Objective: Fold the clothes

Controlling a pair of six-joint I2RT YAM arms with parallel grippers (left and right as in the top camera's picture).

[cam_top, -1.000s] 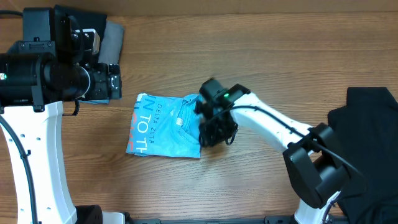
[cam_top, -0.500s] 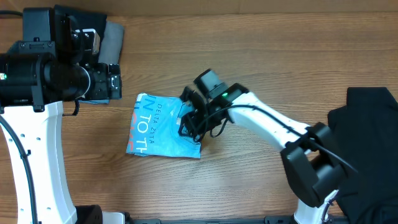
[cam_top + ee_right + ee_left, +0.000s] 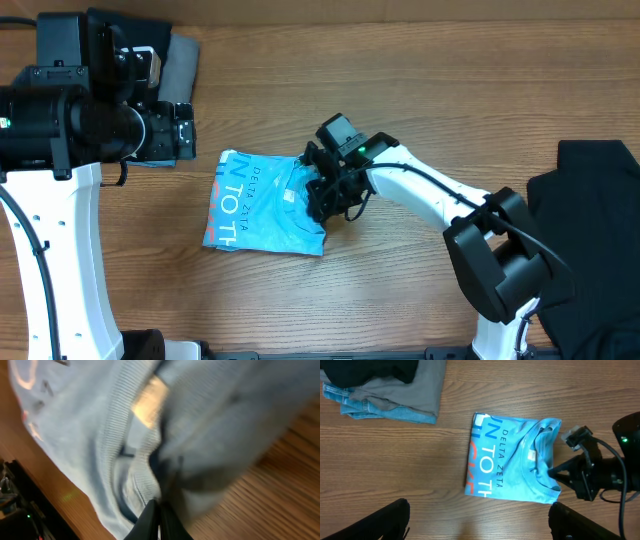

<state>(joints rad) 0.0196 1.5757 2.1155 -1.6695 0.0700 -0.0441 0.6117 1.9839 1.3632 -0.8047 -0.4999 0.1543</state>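
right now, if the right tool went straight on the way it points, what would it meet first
The blue T-shirt: the right tool, shut, has its tips at the shirt's collar-side edge, probably touching the fabric.

Sky-blue T-shirt [image 3: 262, 205] — white lettering [image 3: 228, 200]

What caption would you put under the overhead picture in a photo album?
Right claw, shut, at the collar end of a folded sky-blue T-shirt on the wooden table.
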